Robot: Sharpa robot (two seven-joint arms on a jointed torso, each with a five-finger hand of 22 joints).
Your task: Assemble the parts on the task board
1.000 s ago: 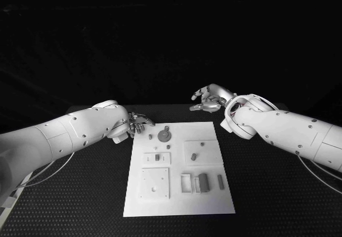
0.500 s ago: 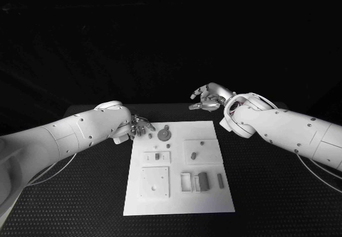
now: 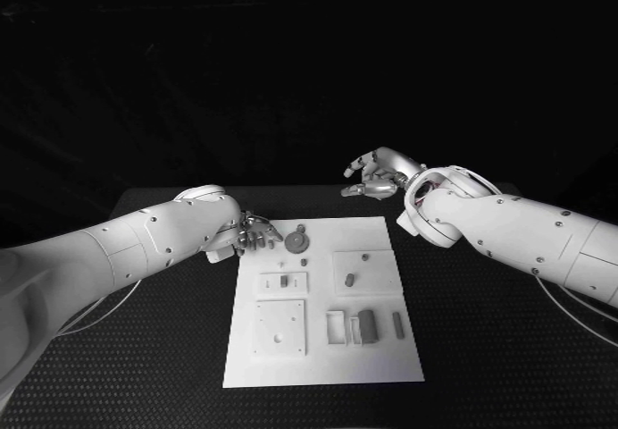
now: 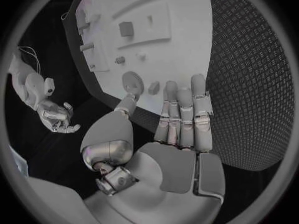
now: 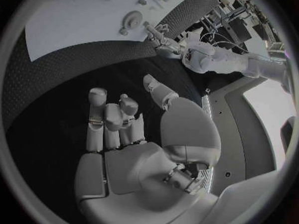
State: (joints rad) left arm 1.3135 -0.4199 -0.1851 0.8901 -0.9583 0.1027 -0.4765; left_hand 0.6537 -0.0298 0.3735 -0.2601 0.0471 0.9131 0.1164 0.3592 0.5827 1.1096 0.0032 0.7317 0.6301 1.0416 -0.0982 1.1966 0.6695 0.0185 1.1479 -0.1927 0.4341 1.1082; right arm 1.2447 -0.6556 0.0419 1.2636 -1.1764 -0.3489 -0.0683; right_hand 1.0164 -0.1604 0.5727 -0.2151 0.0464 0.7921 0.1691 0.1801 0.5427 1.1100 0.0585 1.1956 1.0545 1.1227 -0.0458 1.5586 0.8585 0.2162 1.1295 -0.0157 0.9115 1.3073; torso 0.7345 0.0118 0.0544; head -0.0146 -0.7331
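A white task board lies mid-table. The left hand, at the board's eleven o'clock corner, reaches empty, parted fingers toward a small grey peg beside a round grey disc part. The right hand hovers at one o'clock beyond the board, loosely open and empty.
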